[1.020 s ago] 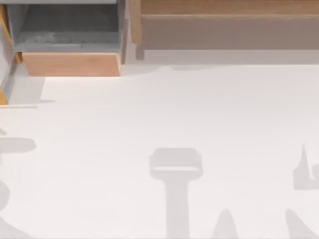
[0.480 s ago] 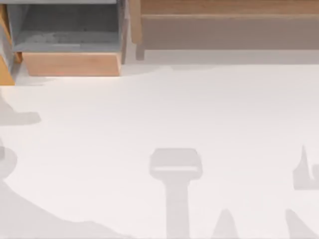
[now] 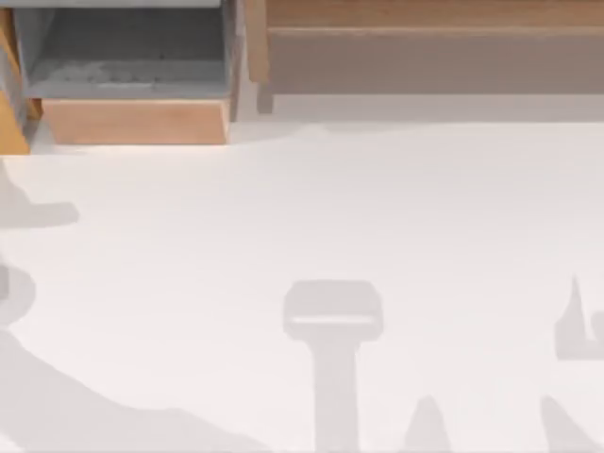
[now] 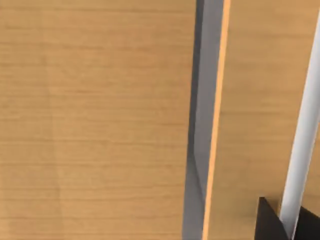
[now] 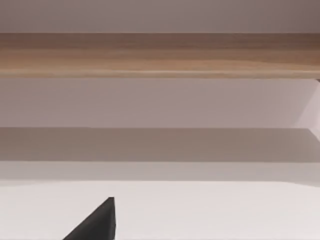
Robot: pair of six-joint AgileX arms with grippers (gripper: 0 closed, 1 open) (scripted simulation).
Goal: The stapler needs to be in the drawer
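- Top view: the drawer (image 3: 132,80) sits at the far left corner of the white surface (image 3: 377,208). It is pulled open towards the near side.
- Beside it, an open compartment's grey floor and inner walls are in plain sight. The light tan panel (image 3: 137,121) below it is a fixed part of the cabinet.
- A pale smudge lies on the compartment's grey floor near the light tan panel; what it is cannot be told.
- The drawer's orange-tan front is at the picture's left edge.
- A long brown wooden unit (image 3: 425,42) runs along the far edge, from just right of the compartment out to the right side.
- Grey shadows fall across the near half of the surface: a T-shaped one near the middle, broader ones at the left edge, pointed ones at the right.
- Left wrist view: the left end effector (image 4: 290,227) shows as dark parts at the frame edge, close against tan wood panels (image 4: 100,120). A grey gap (image 4: 202,100) runs between the panels. Grip state: cannot tell.
- Right wrist view: one dark tip of the right end effector (image 5: 97,225) hangs over the white surface, facing the long brown unit (image 5: 160,55). Grip state: cannot tell.
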